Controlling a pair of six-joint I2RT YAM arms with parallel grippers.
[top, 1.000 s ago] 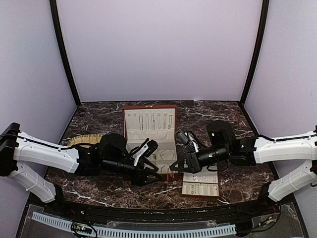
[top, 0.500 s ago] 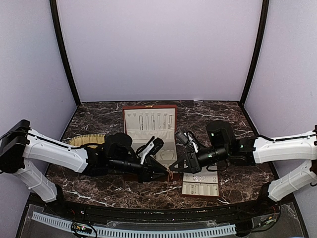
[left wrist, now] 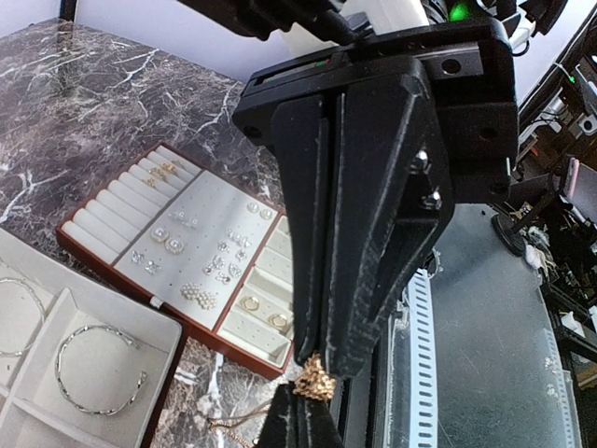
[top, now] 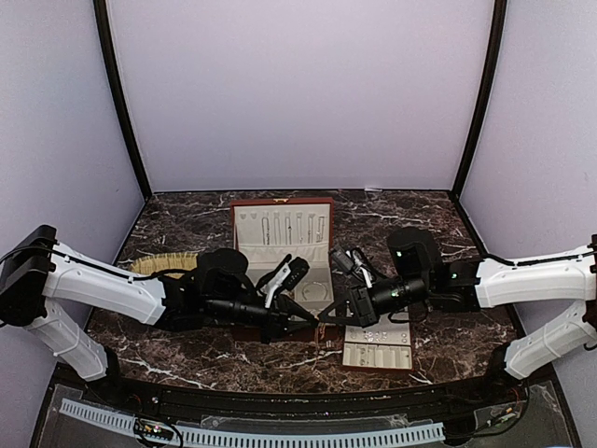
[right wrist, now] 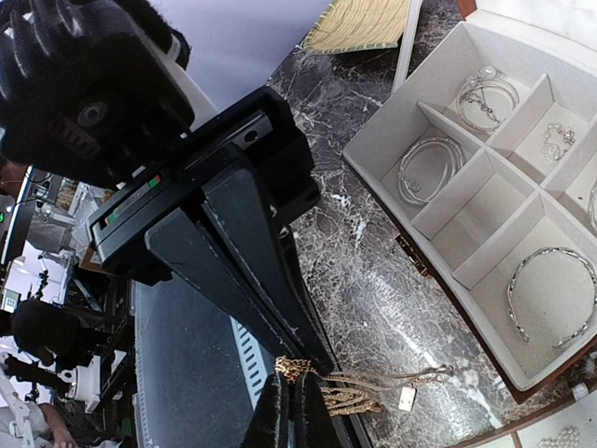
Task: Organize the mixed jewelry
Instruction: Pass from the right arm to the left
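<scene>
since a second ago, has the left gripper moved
Yes. The left gripper slid right along the box front, closing on the gold chain at the right gripper.

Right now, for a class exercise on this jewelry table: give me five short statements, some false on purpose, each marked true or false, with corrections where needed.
1. The left gripper and right gripper are both shut, meeting tip to tip on the gold chain. True.
2. The red-brown box is closed. False: its lid stands open, showing cream compartments.
3. A bangle lies in a box compartment. True.
4. The cream slotted tray sits on the left arm's side of the box. False: it lies on the right arm's side, toward the near edge.
5. The woven mat lies under the box. False: it lies apart, behind the left arm.
</scene>
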